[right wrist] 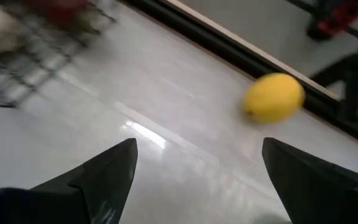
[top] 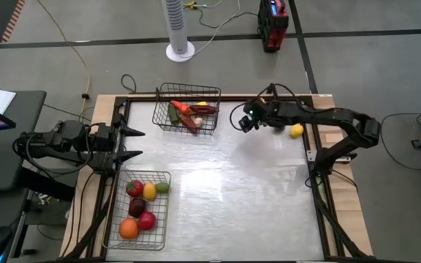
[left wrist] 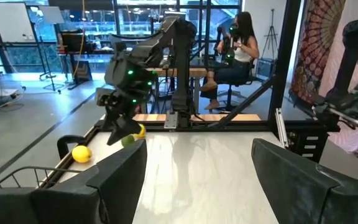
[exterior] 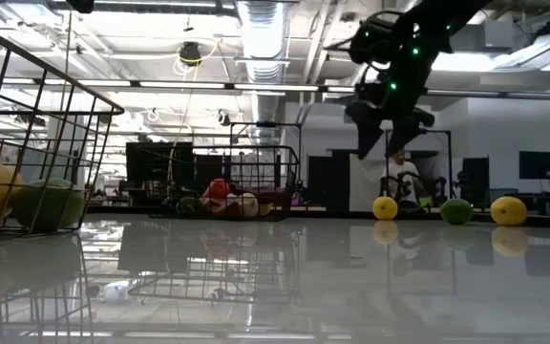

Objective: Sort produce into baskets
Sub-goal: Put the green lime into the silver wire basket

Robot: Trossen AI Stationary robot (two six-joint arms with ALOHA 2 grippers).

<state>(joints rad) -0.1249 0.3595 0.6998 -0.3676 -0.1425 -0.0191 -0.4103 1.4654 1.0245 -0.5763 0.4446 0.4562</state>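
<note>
Right wrist view: right gripper (right wrist: pixel 194 171) spread wide, empty, above table; lemon (right wrist: pixel 273 97) ahead by rim. Risk: round lemon rolls off when nudged. Left gripper (top: pixel 134 144) parked, open, empty.

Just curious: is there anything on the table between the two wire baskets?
No. In the high view the far basket and the near basket are parted only by bare white table; the loose lemon lies off to the right.
</note>
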